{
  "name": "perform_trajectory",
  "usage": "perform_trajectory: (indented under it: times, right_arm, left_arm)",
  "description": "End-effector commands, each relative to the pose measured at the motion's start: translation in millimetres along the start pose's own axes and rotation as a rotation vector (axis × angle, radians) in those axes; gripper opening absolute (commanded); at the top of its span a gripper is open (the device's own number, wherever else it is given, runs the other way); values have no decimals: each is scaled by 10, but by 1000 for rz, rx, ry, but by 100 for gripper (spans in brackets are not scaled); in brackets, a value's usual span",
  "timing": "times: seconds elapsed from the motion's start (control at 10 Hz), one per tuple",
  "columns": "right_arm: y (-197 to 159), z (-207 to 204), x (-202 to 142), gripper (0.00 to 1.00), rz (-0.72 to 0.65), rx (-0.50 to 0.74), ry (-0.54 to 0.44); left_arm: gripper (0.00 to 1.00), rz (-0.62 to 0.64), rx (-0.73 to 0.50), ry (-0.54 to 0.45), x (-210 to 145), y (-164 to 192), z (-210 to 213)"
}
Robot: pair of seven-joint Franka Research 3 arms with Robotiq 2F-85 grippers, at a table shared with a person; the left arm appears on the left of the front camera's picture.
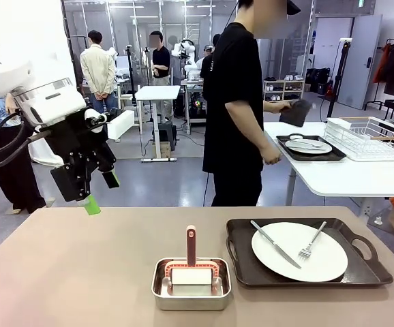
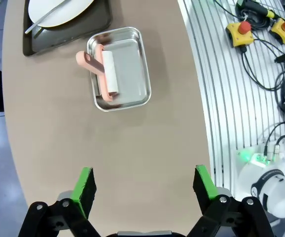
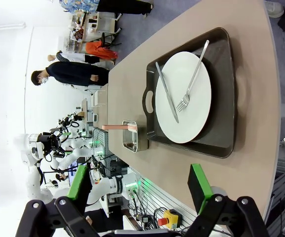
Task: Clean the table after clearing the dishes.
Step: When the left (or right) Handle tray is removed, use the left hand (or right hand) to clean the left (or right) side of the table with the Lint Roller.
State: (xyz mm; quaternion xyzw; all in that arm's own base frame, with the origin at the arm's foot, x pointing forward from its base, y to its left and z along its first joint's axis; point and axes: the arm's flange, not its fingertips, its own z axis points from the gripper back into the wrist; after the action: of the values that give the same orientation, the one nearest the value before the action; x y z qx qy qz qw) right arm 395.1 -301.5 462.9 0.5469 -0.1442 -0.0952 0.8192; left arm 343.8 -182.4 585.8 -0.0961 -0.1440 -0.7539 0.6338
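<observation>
One set of dishes sits on the worktop [image 1: 81, 272]: a dark brown tray [image 1: 241, 274] on the robot's right, carrying a white dinner plate [image 1: 328, 264] with a knife [image 1: 275, 244] and fork [image 1: 311, 242] laid across it. The second tray [image 1: 335, 157], with its own plate [image 1: 309, 147], is on the white table [image 1: 340, 180] beyond, just beside a wire dish rack [image 1: 371, 139]. The person [image 1: 234, 102] stands there side-on, one hand at that tray's edge.

Clearing looks about half done. The left end effector [image 1: 103, 193] hangs above the far left of the worktop, fingers spread wide with nothing between them. The right end effector [image 3: 138, 182] is equally wide open and empty, facing the near tray.

That tray is best lifted whole by a handle loop and kept level, or the cutlery may slide off the plate. Only then is the cleaning roller [image 1: 191, 276] needed. It rests in the steel pan [image 1: 191, 304] at the middle of the near edge, with its pink handle leaning out over the rim, which makes the handle the obvious place to grip.

The worktop is plain matte tan, and no crumbs or spills can be made out on it. Around it is an open lab with a grey floor, where other people stand at tables farther back
</observation>
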Motion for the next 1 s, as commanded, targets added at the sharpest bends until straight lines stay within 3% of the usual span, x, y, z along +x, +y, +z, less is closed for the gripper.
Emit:
perform_trajectory:
  times: [0.0, 0.2, 0.5, 0.9]
  right_arm:
    - [30, -8, -11, 100, -10, -2, -3]
    - [30, -8, -11, 100, -10, -2, -3]
    - [30, -8, -11, 100, -10, -2, -3]
    - [30, -8, -11, 100, -10, -2, -3]
  left_arm:
    - [100, 1, 1, 0, -2, -2, 1]
    - [100, 28, -16, 25, 409, 131, -178]
    - [100, 99, -31, 180, 1008, 334, -427]
    - [100, 94, -31, 291, 1612, 594, -756]
